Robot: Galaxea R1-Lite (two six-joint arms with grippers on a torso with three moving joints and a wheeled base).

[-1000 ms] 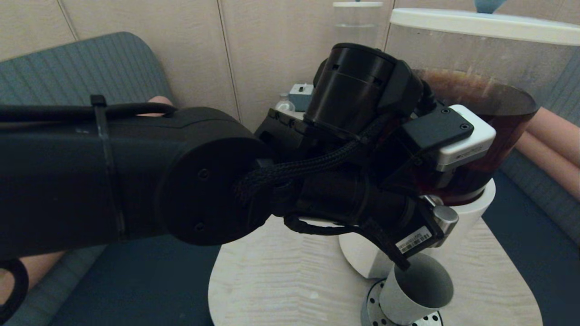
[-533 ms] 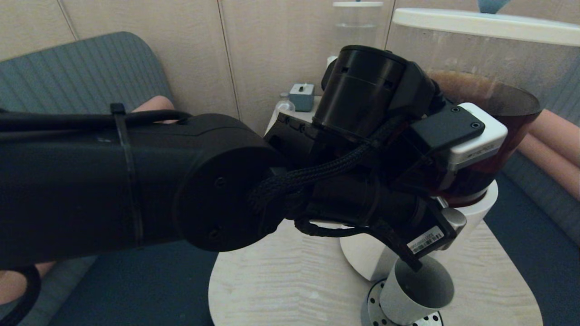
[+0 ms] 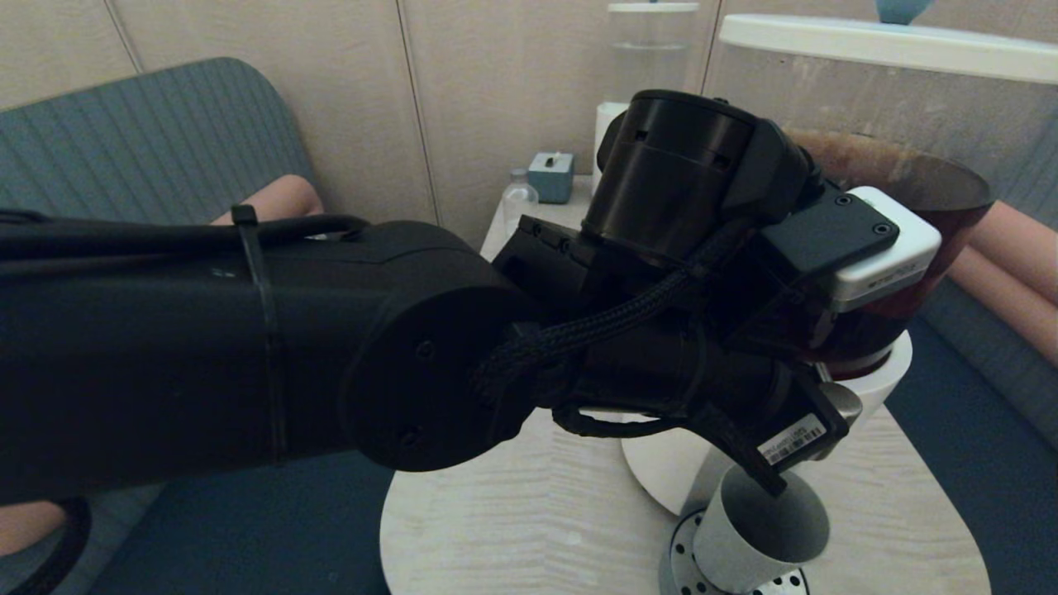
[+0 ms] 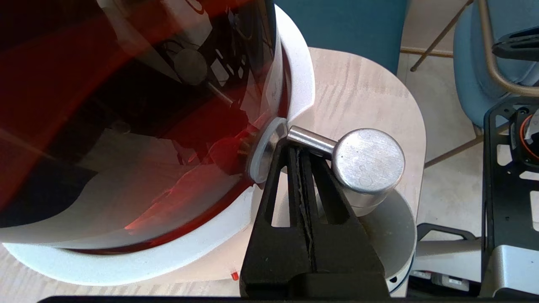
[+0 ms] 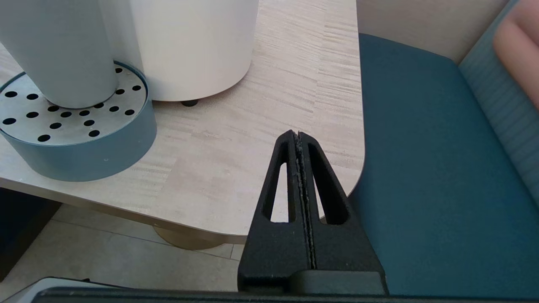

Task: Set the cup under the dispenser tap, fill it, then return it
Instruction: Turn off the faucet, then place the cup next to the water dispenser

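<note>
The grey cup (image 3: 760, 529) stands on the perforated drip tray (image 3: 682, 558) under the steel dispenser tap (image 3: 841, 400). From the left wrist the tap (image 4: 370, 162) shows as a round brushed cylinder directly over the cup (image 4: 400, 235). My left gripper (image 4: 295, 145) is shut and empty. Its tips sit right at the tap's thin stem beside the dark-liquid tank (image 4: 126, 105). In the head view the left gripper (image 3: 775, 486) reaches down over the cup's rim. My right gripper (image 5: 298, 134) is shut and empty, hovering at the table's near corner, apart from the cup (image 5: 59, 50).
The round light-wood table (image 3: 512, 512) carries the dispenser's white base (image 5: 193, 42). A small clear bottle (image 3: 518, 198), a blue-grey box (image 3: 551, 175) and a second clear dispenser (image 3: 653, 49) stand at the back. Teal sofa seating (image 5: 442, 176) borders the table.
My left arm has shifted rightward and slightly down, bringing the shut gripper closer to the tap. The cup has stayed on the drip tray.
</note>
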